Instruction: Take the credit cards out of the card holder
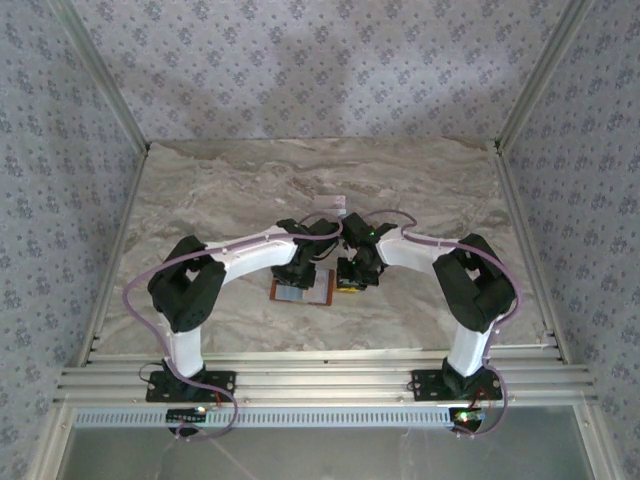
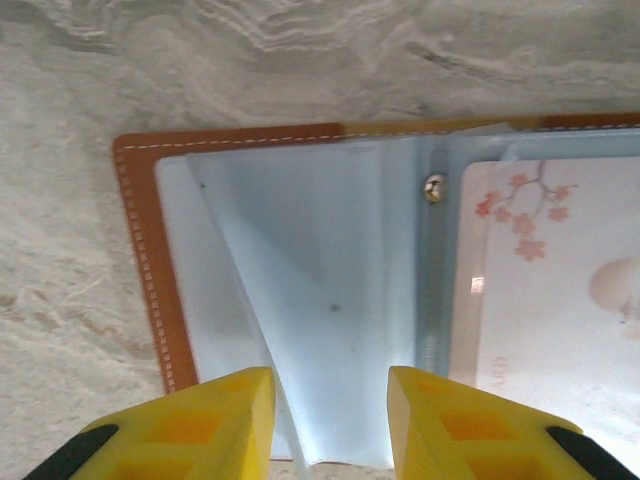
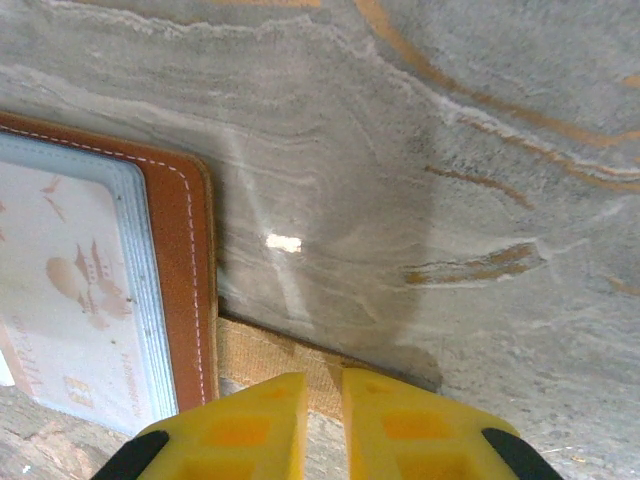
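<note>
The card holder (image 1: 300, 291) lies open and flat on the table (image 1: 200, 210), with a whitish credit card (image 2: 560, 300) seated in one sleeve. The right gripper (image 3: 324, 420) is part open over the strap tab (image 3: 262, 358), apparently to anchor the holder. The left gripper (image 2: 330, 425) hangs with jaws parted over the adjacent grey-blue sleeve (image 2: 320, 280), which looks empty.
</note>
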`<action>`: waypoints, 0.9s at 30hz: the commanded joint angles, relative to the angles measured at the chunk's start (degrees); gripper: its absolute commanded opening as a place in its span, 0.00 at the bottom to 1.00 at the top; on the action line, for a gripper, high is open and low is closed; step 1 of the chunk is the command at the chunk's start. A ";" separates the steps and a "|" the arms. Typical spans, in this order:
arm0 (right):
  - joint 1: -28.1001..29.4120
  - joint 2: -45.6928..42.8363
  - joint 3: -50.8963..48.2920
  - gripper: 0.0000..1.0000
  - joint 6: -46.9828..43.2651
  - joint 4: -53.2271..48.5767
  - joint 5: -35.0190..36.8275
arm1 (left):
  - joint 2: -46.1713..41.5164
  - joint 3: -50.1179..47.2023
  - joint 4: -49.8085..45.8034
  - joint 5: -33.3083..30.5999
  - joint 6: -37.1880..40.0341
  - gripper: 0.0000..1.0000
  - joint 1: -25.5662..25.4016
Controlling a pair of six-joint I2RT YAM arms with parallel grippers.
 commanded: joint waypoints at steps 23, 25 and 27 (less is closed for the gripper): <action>-0.47 0.69 3.06 0.19 -0.90 -4.88 3.02 | -9.43 -6.56 2.36 4.72 1.68 0.32 5.46; -0.73 0.64 3.82 0.19 -3.00 -5.56 3.28 | -10.09 -5.95 2.45 5.61 1.61 0.31 5.57; -0.95 0.31 4.40 0.19 -3.33 -5.80 3.34 | -10.36 -5.42 2.82 7.16 1.42 0.30 5.75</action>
